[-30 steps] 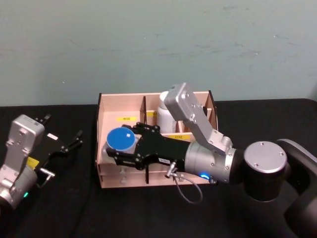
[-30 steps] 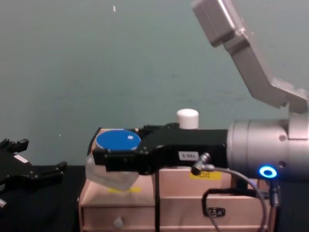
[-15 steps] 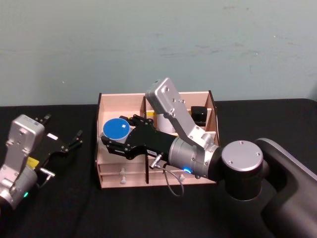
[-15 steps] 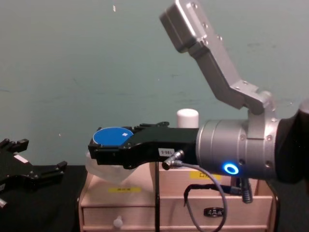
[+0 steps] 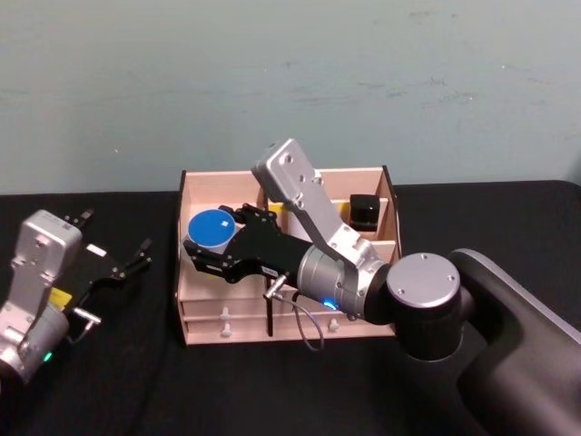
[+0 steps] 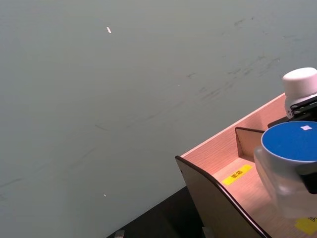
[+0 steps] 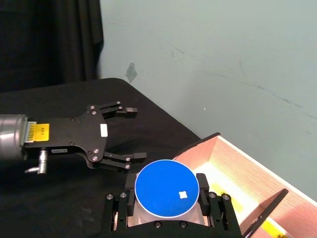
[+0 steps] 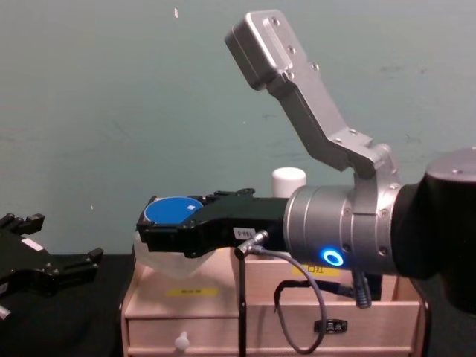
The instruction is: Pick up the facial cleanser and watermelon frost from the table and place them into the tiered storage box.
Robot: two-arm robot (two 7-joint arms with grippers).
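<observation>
Jar point(image 5: 211, 229), clamped in my right end effector point(image 5: 218, 255), had moved farther left over the box point(image 5: 195, 304), nearly ready to lower; left end effector point(image 5: 116, 261) sat open, left.

Table: a flat black matte tabletop point(image 5: 127, 381) spanning the whole width of the head view, its far edge meeting the wall.
Wall: a pale grey-green painted wall point(image 5: 290, 82) standing upright just behind the table.
Wall marks: faint dark scuffs and streaks point(image 5: 399, 86) across the paint; a small white fleck point(image 8: 176, 13) high up in the chest view; a darker diamond-shaped patch point(image 7: 131, 72) in the right wrist view.
Curtain: a black fabric curtain point(image 7: 49, 39) hanging in folds, beside the wall's edge and above the tabletop.
Black block: a small black box-shaped object point(image 5: 365, 211) in the rear right compartment of the tiered storage box point(image 5: 195, 182); its detail is too small to tell.
</observation>
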